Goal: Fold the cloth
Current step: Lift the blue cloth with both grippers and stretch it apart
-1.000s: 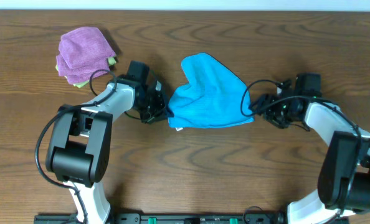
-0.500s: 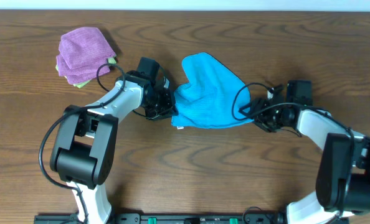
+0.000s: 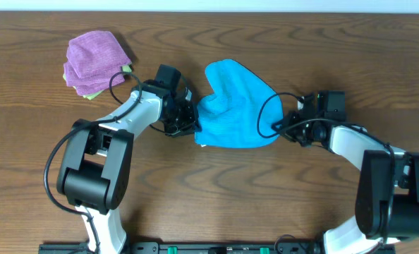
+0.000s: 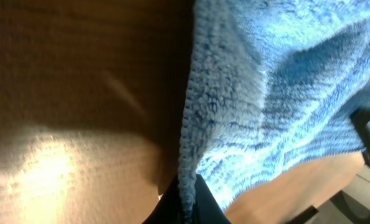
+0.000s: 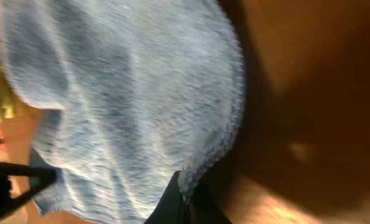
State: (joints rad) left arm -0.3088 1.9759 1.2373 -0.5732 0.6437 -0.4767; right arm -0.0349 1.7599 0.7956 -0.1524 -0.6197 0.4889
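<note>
Saw a folded purple terry cloth (image 3: 93,58) at the far left of the dark brown wooden worktop (image 3: 266,204), stacked on a light green cloth (image 3: 127,69) peeking out at the right edge and bottom corner. Found both well apart from the blue fabric further right.

Moving rightward, met the left arm's black two-finger pincer (image 3: 187,121), pressed against the left edge of the bright sky-blue soft terry cloth (image 3: 234,113). Confirmed from the left wrist view: left pincer (image 4: 186,208) clamped tight on the stitched hem of the blue cloth (image 4: 284,93).

Located the blue cloth mid-worktop, between the two arms, rumpled and bunched into a rough mitten shape with an upper lobe pointing toward the far edge. Spotted a small white tag (image 3: 203,146) at its lower left corner.

At the right edge of the blue cloth, found the right arm's pincer (image 3: 281,128) touching the fabric low on that side. Checked the right wrist view: right pincer (image 5: 185,202) likewise pinched closed on the hem of the blue cloth (image 5: 123,93), with fabric spreading away up and to the left.
</note>
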